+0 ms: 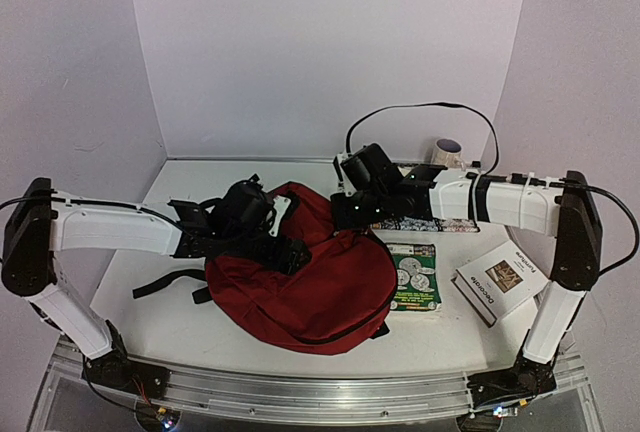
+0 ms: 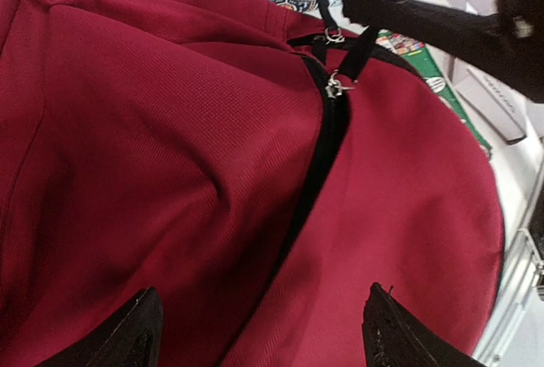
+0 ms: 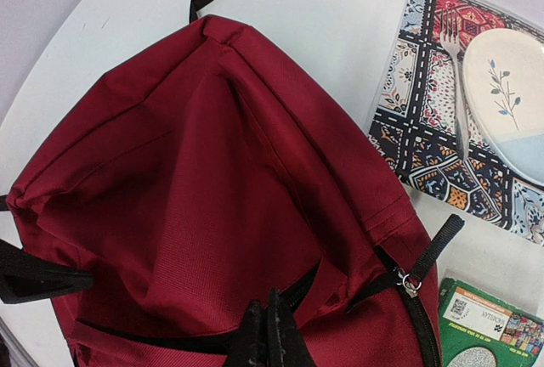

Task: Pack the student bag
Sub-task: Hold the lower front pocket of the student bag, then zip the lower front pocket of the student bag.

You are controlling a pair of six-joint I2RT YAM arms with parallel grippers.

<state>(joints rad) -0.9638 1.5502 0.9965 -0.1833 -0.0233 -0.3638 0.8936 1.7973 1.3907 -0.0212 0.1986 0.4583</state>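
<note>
The dark red student bag (image 1: 310,287) lies flat on the white table (image 1: 200,322) between the two arms, its black zipper (image 2: 319,155) running across the upper face. The left arm reaches in from the left, its forearm nearly level and its wrist bent down over the bag's left part. The left gripper (image 2: 262,292) hangs over the red fabric with its fingers spread wide and nothing between them. The right arm stretches leftward from its base, elbow raised and forearm level, and ends over the bag's far edge. The right gripper (image 3: 266,303) has its fingers pressed tight together at the zipper line; whether they pinch a pull strap cannot be told. A green book (image 1: 415,277) lies just right of the bag, with a white book (image 1: 497,280) farther right.
</note>
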